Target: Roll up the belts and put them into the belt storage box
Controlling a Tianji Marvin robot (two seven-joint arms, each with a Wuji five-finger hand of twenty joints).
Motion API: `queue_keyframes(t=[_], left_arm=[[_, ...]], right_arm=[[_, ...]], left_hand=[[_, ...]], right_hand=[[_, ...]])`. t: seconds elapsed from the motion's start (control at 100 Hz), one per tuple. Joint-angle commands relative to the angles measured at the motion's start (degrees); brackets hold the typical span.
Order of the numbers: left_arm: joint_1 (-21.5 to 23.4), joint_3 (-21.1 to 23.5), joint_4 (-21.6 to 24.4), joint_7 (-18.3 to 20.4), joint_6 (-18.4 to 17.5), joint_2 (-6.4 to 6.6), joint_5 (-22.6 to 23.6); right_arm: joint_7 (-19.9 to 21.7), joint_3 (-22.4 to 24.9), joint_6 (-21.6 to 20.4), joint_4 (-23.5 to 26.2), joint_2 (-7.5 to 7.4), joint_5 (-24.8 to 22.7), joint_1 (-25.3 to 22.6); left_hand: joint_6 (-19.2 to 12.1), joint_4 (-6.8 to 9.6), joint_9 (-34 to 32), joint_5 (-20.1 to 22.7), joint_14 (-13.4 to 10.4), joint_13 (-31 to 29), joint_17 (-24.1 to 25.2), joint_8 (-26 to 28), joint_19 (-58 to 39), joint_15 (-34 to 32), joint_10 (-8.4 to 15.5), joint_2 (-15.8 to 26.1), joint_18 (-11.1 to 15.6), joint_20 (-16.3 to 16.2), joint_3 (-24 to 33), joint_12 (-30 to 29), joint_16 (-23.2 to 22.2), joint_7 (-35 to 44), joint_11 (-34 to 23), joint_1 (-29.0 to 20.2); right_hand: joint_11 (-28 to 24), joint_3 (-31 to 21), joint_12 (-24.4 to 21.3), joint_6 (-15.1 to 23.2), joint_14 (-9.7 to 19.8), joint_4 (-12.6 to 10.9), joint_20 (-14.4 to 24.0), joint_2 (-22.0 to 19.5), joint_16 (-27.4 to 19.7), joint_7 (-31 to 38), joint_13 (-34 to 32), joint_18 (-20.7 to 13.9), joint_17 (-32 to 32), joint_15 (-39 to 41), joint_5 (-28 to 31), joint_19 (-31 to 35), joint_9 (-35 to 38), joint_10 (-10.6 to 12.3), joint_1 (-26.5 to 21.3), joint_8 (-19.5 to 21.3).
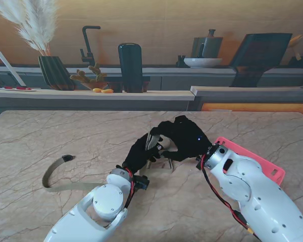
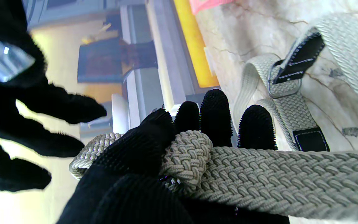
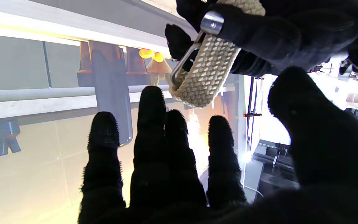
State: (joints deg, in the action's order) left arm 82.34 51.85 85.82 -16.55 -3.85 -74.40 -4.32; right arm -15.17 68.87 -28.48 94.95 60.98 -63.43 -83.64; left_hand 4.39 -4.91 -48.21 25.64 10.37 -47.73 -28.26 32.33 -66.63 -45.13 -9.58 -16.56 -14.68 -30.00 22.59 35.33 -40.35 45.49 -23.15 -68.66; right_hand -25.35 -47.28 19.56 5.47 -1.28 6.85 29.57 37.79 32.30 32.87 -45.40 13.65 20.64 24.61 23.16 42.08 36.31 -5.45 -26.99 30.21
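Warm even light (wrist backgrounds overexposed, blurred)

We are seeing a woven beige belt [image 1: 65,185] trailing across the marble table on the left: its strap is running flat from beside the left arm out to the left, then curving back farther from us and ending in a dark tip lying on the table. Its other end [image 2: 185,157], braided and folded over into a small coil, is being lifted off the table at the centre, with a silver metal buckle [image 3: 182,67] showing at the fold. The pink belt storage box [image 1: 252,157] is sitting on the right, mostly hidden, contents not visible.
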Motion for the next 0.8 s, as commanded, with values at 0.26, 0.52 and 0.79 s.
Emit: queue_keyframes(t=[0.26, 0.52, 0.79], left_arm=[[-1.65, -2.09, -2.68, 2.76, -3.44, 1.58, 6.37], [-2.22, -2.74, -3.37, 3.33, -4.68, 1.95, 8.35], [-2.26, -2.81, -3.41, 3.28, -4.62, 1.89, 8.23]], right_arm=[[4.39, -1.68, 1.93, -2.33, -0.31, 1.83, 2.99], [11.97, -2.60, 2.49, -4.19, -0.35, 8.06, 4.90], [11.91, -4.72, 1.41, -6.67, 0.30, 12.92, 6.28]], left_hand=[[-3.20, -0.01, -0.46, 3.01, -0.89, -1.79, 0.35, 1.49, -0.68, -0.61, -0.40, 4.19, -0.88, -1.28, 0.72, -0.34, -0.89, 3.01, -1.72, -5.30], [-3.43, -0.04, -0.12, 3.35, -0.29, -1.00, 1.15, 1.60, 0.06, 0.41, -0.13, 4.60, -0.99, -1.21, 0.91, -0.27, -0.45, 3.05, -1.81, -5.30], [-3.51, -0.09, -0.08, 3.31, -0.12, -0.84, 1.37, 1.34, 0.49, 0.91, -0.09, 4.71, -1.03, -1.13, 0.66, -0.40, -0.03, 2.82, -1.79, -5.30]], right_hand=[[-1.12, -1.43, -0.24, -8.15, -1.00, -1.66, 0.64, -1.22, -0.30, -6.27, 2.35, -1.58, 1.53, 0.08, 0.90, -0.17, -4.94, -4.22, -0.27, -1.39], [-3.58, -0.65, 0.51, -4.33, -0.66, -1.33, 0.77, -3.90, 1.90, -2.93, -1.96, -1.91, 3.40, 4.65, 7.36, 1.65, 2.68, -2.25, -2.57, 1.94], [-6.49, 6.43, 2.84, 11.16, 0.70, 3.73, 1.05, -8.22, 7.06, 22.31, -12.97, -1.02, 6.91, 10.91, 18.38, 4.71, 23.69, 4.36, -15.82, -7.32]])
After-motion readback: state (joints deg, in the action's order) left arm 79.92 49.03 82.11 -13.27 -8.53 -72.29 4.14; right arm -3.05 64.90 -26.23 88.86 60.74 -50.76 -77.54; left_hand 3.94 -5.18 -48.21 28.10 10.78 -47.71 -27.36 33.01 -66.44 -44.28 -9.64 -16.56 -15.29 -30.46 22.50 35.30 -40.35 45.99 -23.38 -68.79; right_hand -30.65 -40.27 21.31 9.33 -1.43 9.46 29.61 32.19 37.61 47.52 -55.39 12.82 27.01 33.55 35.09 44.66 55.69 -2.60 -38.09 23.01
